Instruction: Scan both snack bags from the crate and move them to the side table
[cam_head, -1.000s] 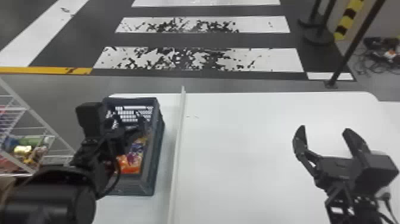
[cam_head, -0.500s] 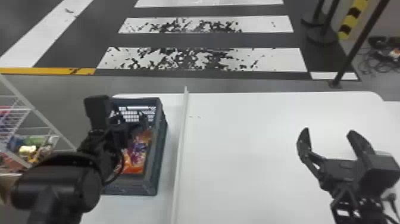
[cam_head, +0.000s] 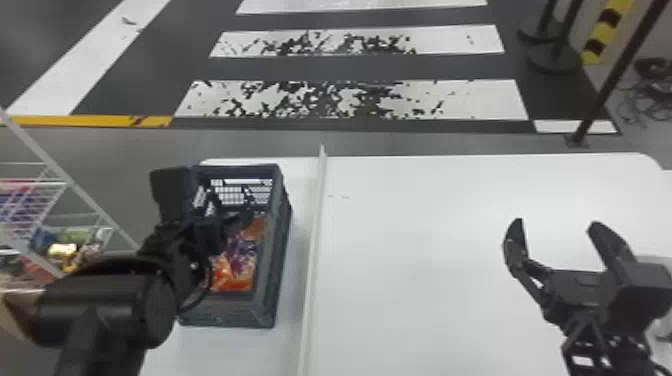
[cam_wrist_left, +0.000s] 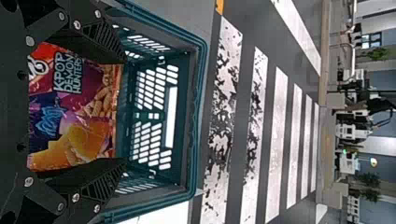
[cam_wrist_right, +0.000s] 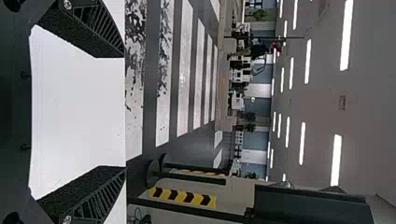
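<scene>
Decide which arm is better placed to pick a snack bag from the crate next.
Probably the left: the open left claw is at the crate, a snack bag showing between its fingers. The right claw is across the divider.

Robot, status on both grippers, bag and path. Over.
Left gripper open at snack bag in crate. Right gripper open, empty, over white table. White divider between crate and right gripper.

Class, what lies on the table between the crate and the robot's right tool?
The head view shows a thin, raised white strip running between the crate and the right tool, with white tabletop on both sides.
</scene>
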